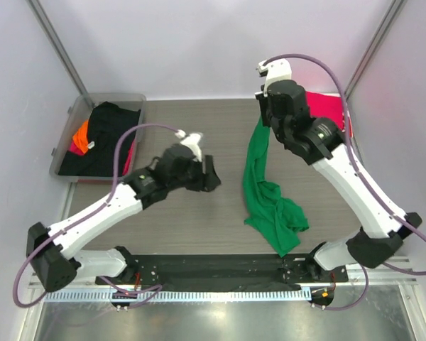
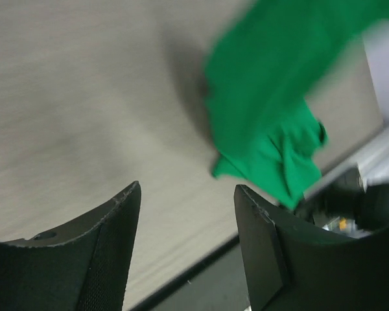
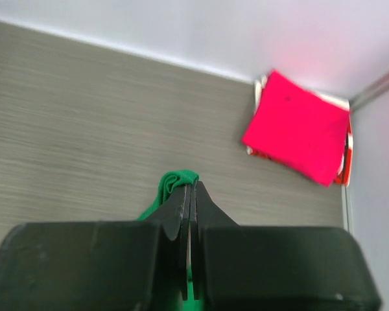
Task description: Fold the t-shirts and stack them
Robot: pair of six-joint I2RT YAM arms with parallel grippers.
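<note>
A bright green t-shirt (image 1: pixel 259 181) hangs in a long strip from my right gripper (image 1: pixel 264 119), its lower end bunched on the table (image 1: pixel 280 217). The right gripper (image 3: pixel 192 186) is shut on a fold of the green shirt (image 3: pixel 175 181). A folded magenta-pink shirt (image 3: pixel 298 126) lies at the far right corner, also seen from above (image 1: pixel 326 106). My left gripper (image 2: pixel 187 194) is open and empty, above the table left of the green shirt (image 2: pixel 279 84); from above it is at mid-table (image 1: pixel 209 174). Black (image 1: pixel 106 138) and orange (image 1: pixel 80 131) shirts lie in the tub.
A clear plastic tub (image 1: pixel 71 121) stands at the far left with the unfolded shirts. Walls close the back and sides. A black strip and metal rail (image 1: pixel 213 273) run along the near edge by the arm bases.
</note>
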